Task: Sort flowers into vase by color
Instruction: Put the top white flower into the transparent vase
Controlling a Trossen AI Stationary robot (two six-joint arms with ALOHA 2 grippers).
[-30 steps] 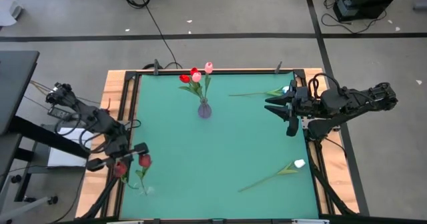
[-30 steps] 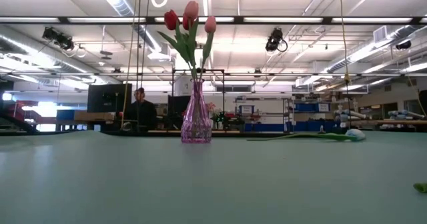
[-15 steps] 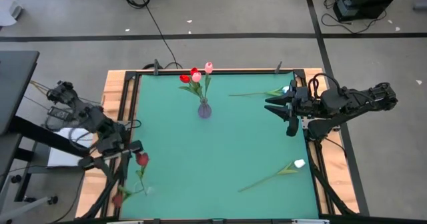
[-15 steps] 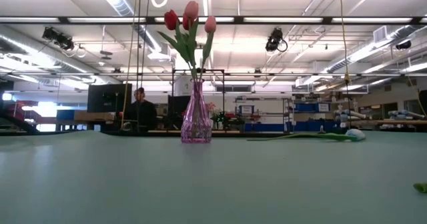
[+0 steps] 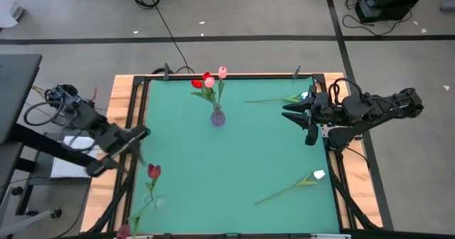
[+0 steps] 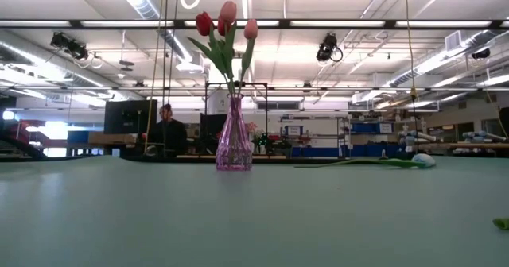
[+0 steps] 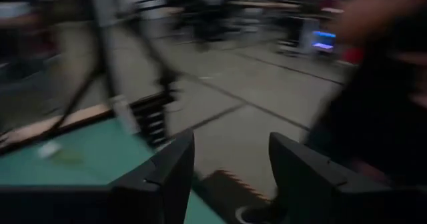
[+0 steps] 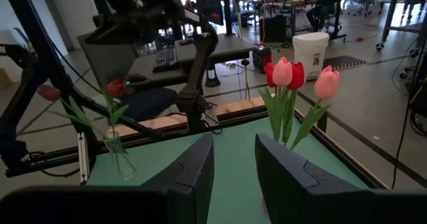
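Note:
A purple vase (image 5: 217,116) at the table's far middle holds red and pink flowers (image 5: 207,81). A small clear vase (image 8: 120,161) near the front left corner holds a red flower (image 5: 153,171) and a dark red flower (image 5: 124,230), which leans out over the near left edge. Two white flowers lie flat on the mat, one at the far right (image 5: 304,96) and one at the near right (image 5: 318,174). My left gripper (image 5: 142,134) hangs open above the table's left edge, farther back than the clear vase, holding nothing. My right gripper (image 5: 288,112) waits open at the right, pointing across the table.
Black frame rails (image 5: 139,104) and a wooden border (image 5: 117,104) run round the green mat. The middle of the mat (image 5: 234,161) is bare. Cables and a white sheet (image 5: 67,164) lie left of the table. A person sits in the room behind (image 6: 167,128).
My left gripper has opened and let go of the dark red flower, then risen and drawn back toward the table's left and far side, tipping up toward level. The dark red flower has tipped over in the clear vase, its head swinging out toward the near left edge.

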